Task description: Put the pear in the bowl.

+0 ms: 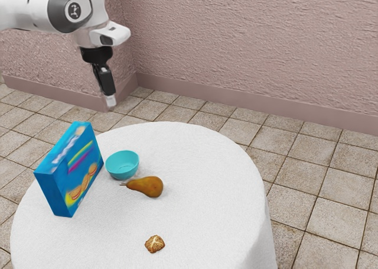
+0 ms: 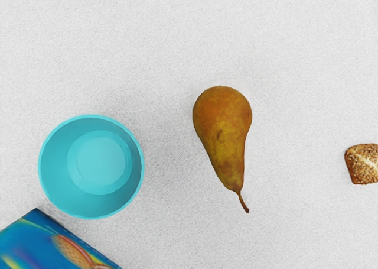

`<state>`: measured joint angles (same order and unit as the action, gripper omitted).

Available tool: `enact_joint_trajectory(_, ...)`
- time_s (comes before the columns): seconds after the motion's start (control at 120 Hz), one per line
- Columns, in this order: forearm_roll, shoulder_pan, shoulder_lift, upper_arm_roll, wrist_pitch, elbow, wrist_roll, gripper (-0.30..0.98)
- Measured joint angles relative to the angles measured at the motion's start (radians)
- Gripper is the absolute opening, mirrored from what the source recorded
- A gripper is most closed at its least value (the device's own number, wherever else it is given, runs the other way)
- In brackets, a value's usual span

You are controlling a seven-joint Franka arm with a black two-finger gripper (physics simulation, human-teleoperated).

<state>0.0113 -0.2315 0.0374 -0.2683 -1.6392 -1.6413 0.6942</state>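
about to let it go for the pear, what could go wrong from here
The pear lies on its side with nothing bracing it, so an off-centre grasp might make it roll. Its round end is much wider than its stem end, so a grip on the taper could slip. The bowl stands between the pear and the blue box, so a wide swing while placing might knock the box over.

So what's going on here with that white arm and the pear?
The robot arm hangs above the round table, holding nothing. Its job is to put the pear in the turquoise bowl. The pear lies on its side on the white cloth, near the empty bowl but not touching it. A blue box stands close by.
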Motion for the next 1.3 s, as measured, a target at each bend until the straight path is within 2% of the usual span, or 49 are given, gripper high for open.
enact_joint_trajectory(0.375,0.003,0.001,0.014,-0.001,-0.029,-0.002,0.119,0.69)
enact_joint_trajectory(0.492,0.001,0.004,0.017,0.002,-0.052,-0.078,0.146,0.69)
enact_joint_trajectory(0.775,0.012,-0.004,-0.041,0.004,-0.277,-0.417,0.168,0.69)
enact_joint_trajectory(0.992,0.027,-0.002,0.059,0.005,-0.404,-0.443,0.137,0.69)
enact_joint_trajectory(1.3,0.103,-0.029,0.160,0.006,-0.575,-0.488,0.135,0.69)
